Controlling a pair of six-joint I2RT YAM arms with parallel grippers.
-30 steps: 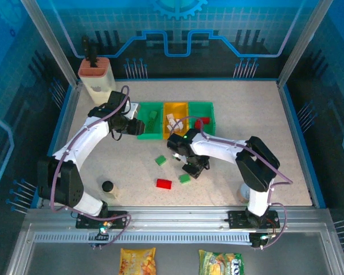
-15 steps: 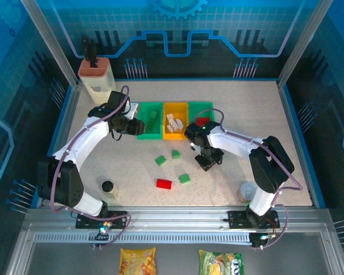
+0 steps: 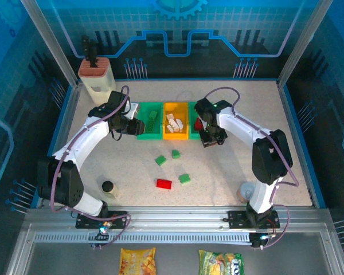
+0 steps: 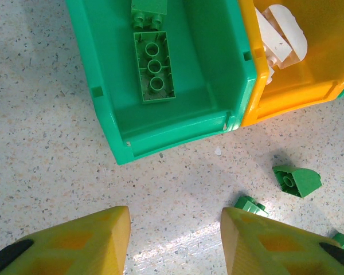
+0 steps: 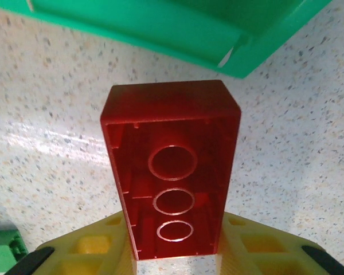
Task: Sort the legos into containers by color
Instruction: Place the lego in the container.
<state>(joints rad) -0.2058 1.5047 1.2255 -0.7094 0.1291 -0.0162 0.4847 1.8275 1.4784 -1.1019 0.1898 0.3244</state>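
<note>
My right gripper [image 3: 210, 138] [image 5: 173, 232] is shut on a red lego [image 5: 172, 177], held hollow underside up just in front of the right green container [image 3: 202, 112] [image 5: 160, 26]. My left gripper [image 3: 135, 127] [image 4: 175, 238] stands open and empty over bare table in front of the left green container [image 3: 150, 133] [image 4: 178, 129], which holds green legos [image 4: 155, 66]. The orange-yellow container [image 3: 175, 134] [image 4: 301, 97] between them holds white legos [image 4: 281, 34]. Loose on the table are three green legos [image 3: 160, 160] [image 3: 175, 153] [image 3: 184, 179] and a red one [image 3: 164, 183].
A beige holder with a terracotta top [image 3: 96, 77] stands at the back left. A small dark-topped jar [image 3: 108, 187] sits near the left arm's base and a grey cup [image 3: 246, 192] by the right arm's base. Blue walls ring the table.
The right arm has carried the red lego from the middle of the table back and right, up to the right green container. The left arm has stayed still.
</note>
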